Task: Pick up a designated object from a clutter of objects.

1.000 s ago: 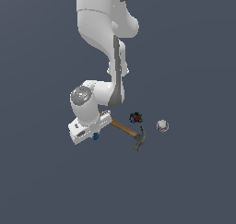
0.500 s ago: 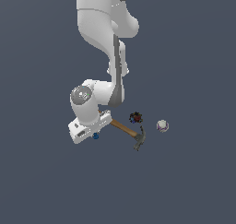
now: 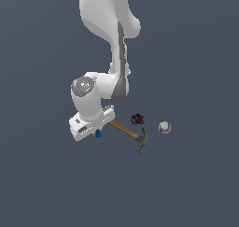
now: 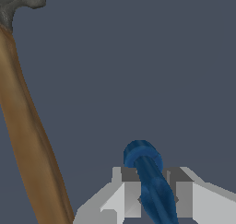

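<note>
The designated object (image 4: 144, 158) is a small bright-blue elongated piece with a rounded cap. In the wrist view it stands between my two fingers, whose pads (image 4: 132, 197) press against its sides. My gripper (image 4: 154, 197) is shut on it. In the exterior view the blue piece (image 3: 97, 133) shows just under the hand, with the gripper (image 3: 96, 131) low over the floor at the end of the hammer's handle. The rest of the clutter of objects lies towards the exterior view's right.
The wooden-handled hammer (image 3: 123, 128) lies beside the hand, its grey head (image 3: 141, 140) pointing away; its handle (image 4: 27, 140) runs close past my fingers. A dark spiky clump (image 3: 137, 119) and a pale ball (image 3: 164, 127) sit beyond it.
</note>
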Robot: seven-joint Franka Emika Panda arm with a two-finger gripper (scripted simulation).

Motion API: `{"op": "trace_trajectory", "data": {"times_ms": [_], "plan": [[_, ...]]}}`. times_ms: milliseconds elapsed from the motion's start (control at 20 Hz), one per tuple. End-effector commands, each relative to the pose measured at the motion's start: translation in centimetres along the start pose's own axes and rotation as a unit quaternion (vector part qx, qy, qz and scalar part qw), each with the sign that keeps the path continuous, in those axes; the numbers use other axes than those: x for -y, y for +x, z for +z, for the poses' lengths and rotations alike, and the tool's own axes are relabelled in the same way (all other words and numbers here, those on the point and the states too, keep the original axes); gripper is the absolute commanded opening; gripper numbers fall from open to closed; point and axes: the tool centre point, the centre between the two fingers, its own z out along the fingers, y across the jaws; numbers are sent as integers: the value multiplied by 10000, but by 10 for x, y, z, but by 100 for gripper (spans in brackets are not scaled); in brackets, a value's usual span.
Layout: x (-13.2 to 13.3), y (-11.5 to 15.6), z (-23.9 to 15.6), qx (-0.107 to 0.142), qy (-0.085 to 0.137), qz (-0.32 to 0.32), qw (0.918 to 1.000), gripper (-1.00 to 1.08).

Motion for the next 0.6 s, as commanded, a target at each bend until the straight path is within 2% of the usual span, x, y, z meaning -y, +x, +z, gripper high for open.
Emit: {"op": "trace_trajectory", "data": {"times_ms": [0, 550], "plan": [[5, 1, -17, -4, -4, -1, 10000, -100], [38, 4, -128, -1, -8, -1, 10000, -100]]}}
